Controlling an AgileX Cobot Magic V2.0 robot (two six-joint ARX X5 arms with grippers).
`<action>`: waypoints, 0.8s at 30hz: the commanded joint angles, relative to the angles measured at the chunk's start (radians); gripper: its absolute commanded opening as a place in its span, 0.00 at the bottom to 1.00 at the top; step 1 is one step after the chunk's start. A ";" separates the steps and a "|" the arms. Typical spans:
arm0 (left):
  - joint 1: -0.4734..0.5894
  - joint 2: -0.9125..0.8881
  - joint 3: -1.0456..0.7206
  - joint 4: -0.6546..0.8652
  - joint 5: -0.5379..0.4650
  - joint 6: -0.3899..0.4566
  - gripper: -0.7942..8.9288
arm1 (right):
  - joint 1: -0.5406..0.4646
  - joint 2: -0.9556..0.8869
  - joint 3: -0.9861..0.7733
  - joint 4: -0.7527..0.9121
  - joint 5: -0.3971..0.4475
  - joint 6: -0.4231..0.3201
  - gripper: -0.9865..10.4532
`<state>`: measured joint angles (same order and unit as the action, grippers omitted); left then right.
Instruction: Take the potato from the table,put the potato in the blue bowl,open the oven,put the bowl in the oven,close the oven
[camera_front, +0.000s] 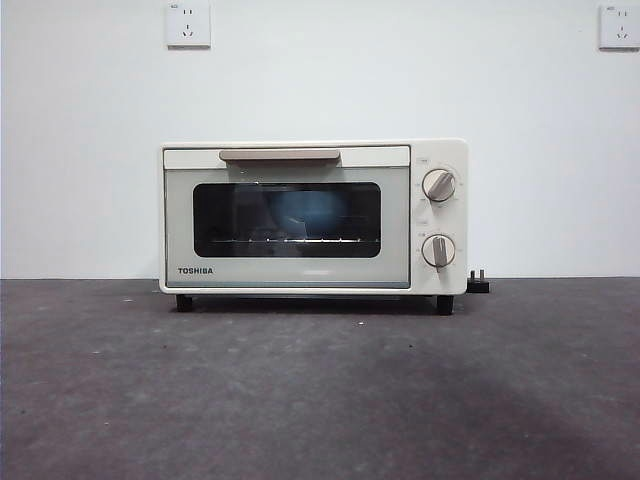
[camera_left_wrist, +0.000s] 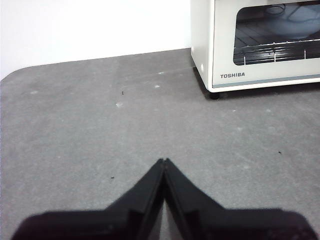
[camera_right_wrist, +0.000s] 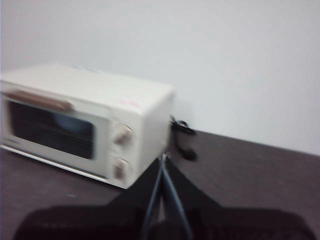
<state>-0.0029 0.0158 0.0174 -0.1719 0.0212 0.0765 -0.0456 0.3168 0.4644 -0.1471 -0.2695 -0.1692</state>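
Note:
The cream-white Toshiba oven (camera_front: 313, 216) stands at the back of the dark grey table (camera_front: 320, 390) with its door closed. Through the dark glass window a blue bowl (camera_front: 308, 213) shows dimly on the rack inside. The potato is hidden from view. My left gripper (camera_left_wrist: 163, 161) hangs shut and empty over bare table, in front of and to the left of the oven (camera_left_wrist: 260, 42). The right gripper (camera_right_wrist: 163, 158) is shut and empty too, raised in the air off the knob end of the oven (camera_right_wrist: 85, 122). Neither arm shows in the front view.
A black plug (camera_front: 479, 283) lies on the table by the oven's right side, and shows as a black plug (camera_right_wrist: 183, 136) in the right wrist view. A white wall with two sockets stands behind.

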 joint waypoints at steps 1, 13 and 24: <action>0.002 0.000 -0.010 0.007 0.005 -0.005 0.08 | -0.030 -0.049 -0.135 0.127 0.035 0.013 0.09; 0.002 0.000 -0.010 0.007 0.005 -0.006 0.08 | -0.055 -0.184 -0.384 0.200 0.205 0.066 0.09; 0.002 0.000 -0.010 0.007 0.005 -0.005 0.08 | -0.055 -0.237 -0.451 0.101 0.272 0.085 0.09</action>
<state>-0.0029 0.0158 0.0174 -0.1719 0.0216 0.0761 -0.0990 0.0887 0.0219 -0.0498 0.0002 -0.0982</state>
